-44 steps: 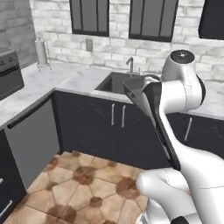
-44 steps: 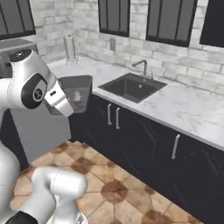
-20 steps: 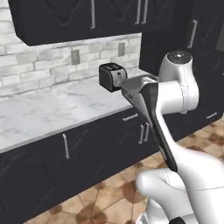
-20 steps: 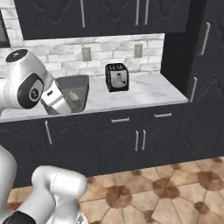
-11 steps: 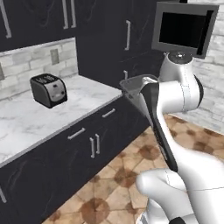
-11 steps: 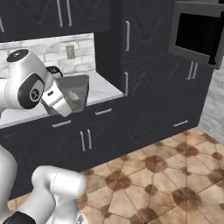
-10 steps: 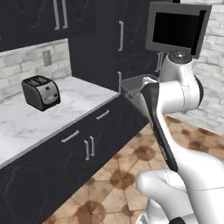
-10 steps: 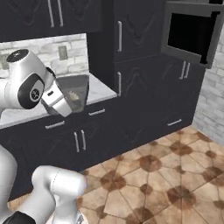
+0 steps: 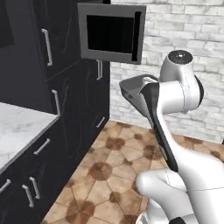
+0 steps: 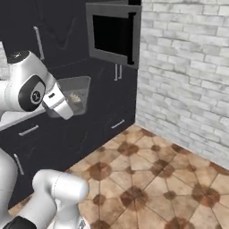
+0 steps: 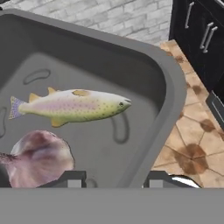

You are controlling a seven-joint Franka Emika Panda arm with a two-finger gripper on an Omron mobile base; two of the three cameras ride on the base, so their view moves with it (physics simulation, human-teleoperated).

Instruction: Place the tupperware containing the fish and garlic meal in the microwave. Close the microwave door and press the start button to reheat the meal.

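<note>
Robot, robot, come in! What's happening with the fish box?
Gripper clamped on tupperware rim. Fish and garlic inside. Microwave door hanging open above. Nothing in the way.

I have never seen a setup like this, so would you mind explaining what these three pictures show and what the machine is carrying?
This is a rendered kitchen with a white robot arm on a base that drives. Two pictures come from cameras on that base, behind the arm to its left and right. The third looks along the end effector, whose dark tips grip the near rim of a grey tupperware. Inside it lie a fish and a garlic bulb. The container is carried in the air above the tiled floor. Ahead, set into dark cabinets beside a brick wall, is the microwave door, standing open.
</note>
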